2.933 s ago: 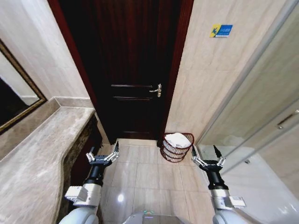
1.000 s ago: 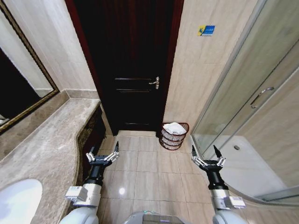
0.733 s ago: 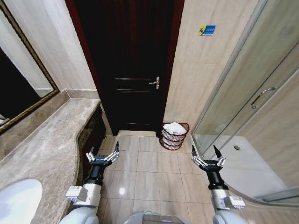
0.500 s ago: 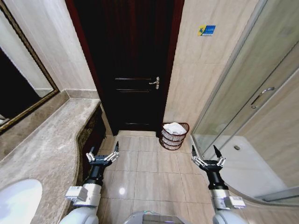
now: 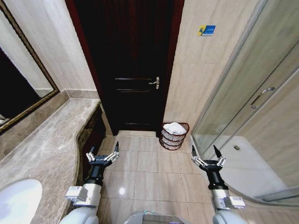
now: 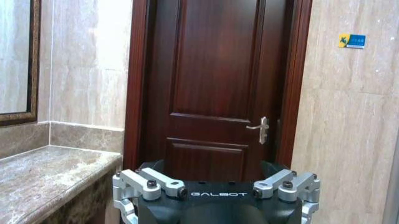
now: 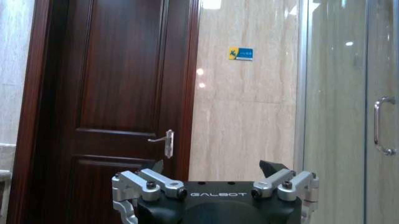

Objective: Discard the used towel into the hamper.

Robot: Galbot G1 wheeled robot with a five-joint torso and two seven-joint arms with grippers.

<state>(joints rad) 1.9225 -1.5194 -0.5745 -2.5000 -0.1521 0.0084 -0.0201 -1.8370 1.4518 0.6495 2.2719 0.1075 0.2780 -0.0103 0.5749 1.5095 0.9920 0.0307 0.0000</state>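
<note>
A small round dark-red wire hamper (image 5: 173,140) stands on the tiled floor by the wall, right of the dark door. A white towel (image 5: 174,128) lies bunched inside it, showing over the rim. My left gripper (image 5: 103,153) hangs open over the floor beside the counter, well short of the hamper and to its left. My right gripper (image 5: 206,156) is open too, near the shower glass, short of the hamper and to its right. Neither holds anything. In the wrist views each gripper (image 6: 215,175) (image 7: 215,171) points at the door wall with spread fingers.
A marble counter (image 5: 46,154) with a white basin (image 5: 16,203) runs along my left, under a framed mirror (image 5: 21,84). A closed dark wooden door (image 5: 128,70) is straight ahead. A glass shower enclosure (image 5: 252,116) bounds the right. Tiled floor (image 5: 149,175) lies open between the arms.
Since 2.9 s ago the whole view has pulled back, so the hamper looks smaller and farther and the basin has come into view. Over the last second nothing has shifted.
</note>
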